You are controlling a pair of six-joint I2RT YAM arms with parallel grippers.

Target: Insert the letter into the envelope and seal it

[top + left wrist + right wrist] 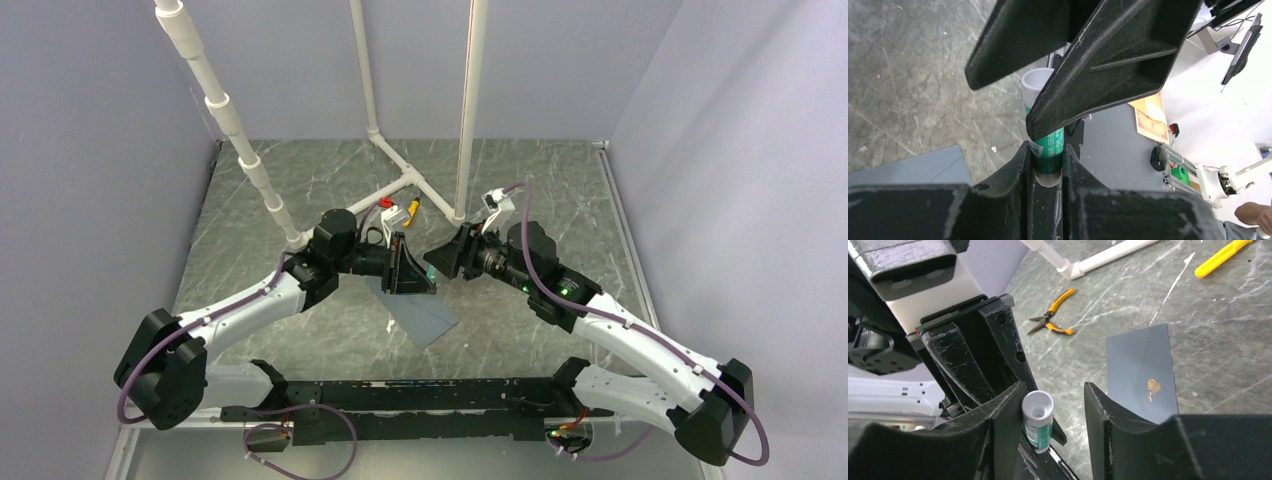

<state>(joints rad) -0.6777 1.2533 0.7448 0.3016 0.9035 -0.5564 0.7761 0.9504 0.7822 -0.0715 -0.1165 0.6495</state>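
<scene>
Since no letter shows, I judge it inside the envelope [1140, 372]. My left gripper [1046, 152] pinches the glue stick [1038, 427], my right gripper [1055, 390] is spread round its white end [1038, 404], and sealing is left to do.

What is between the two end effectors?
A white-capped glue stick, clamped by the left end effector, between the fingers of the open right end effector. Right wrist view shows it.
</scene>
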